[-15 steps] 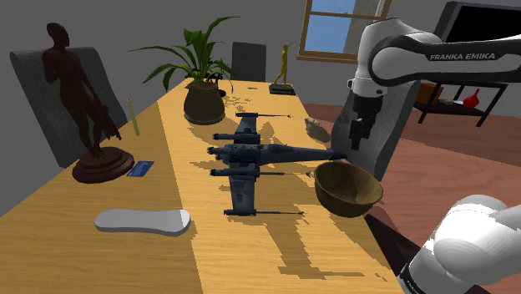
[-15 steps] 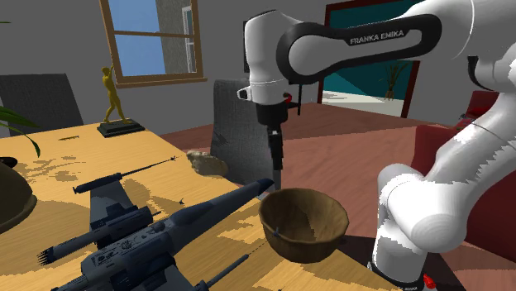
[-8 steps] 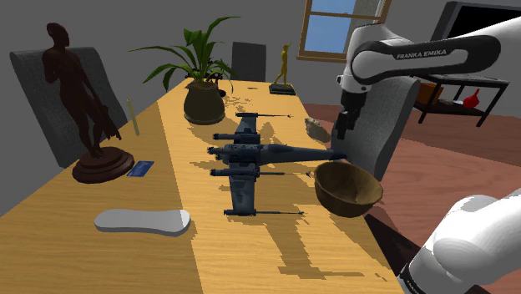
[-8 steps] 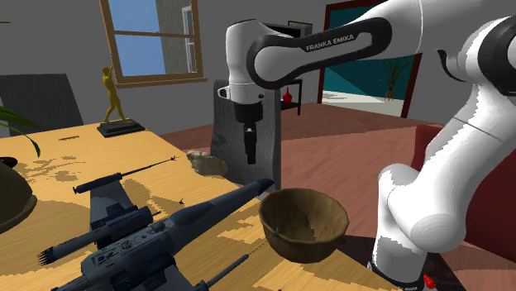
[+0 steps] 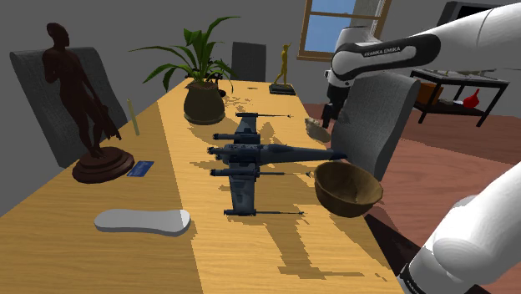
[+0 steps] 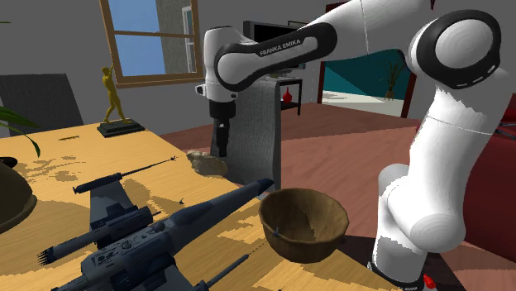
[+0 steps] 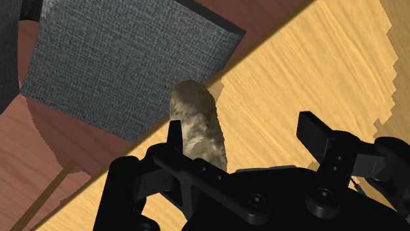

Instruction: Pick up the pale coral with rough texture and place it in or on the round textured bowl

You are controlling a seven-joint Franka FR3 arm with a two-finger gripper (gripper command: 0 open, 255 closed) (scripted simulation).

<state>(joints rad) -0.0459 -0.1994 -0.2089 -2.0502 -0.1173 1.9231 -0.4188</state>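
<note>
**A:** Where are we?

**B:** Our gripper point(image 7: 243, 131) hangs wide open and holds nothing. The pale, rough coral point(image 7: 197, 121) lies below it, off to one side, at the worktop point(image 7: 315, 72) edge beside the grey chair point(image 7: 125, 59).

**A:** So we're on the approach?

**B:** We judge so. Next we need to centre over the coral, descend and close. After that we carry it to the brown bowl point(image 5: 346, 199), near the model plane point(image 5: 250, 154).
</note>
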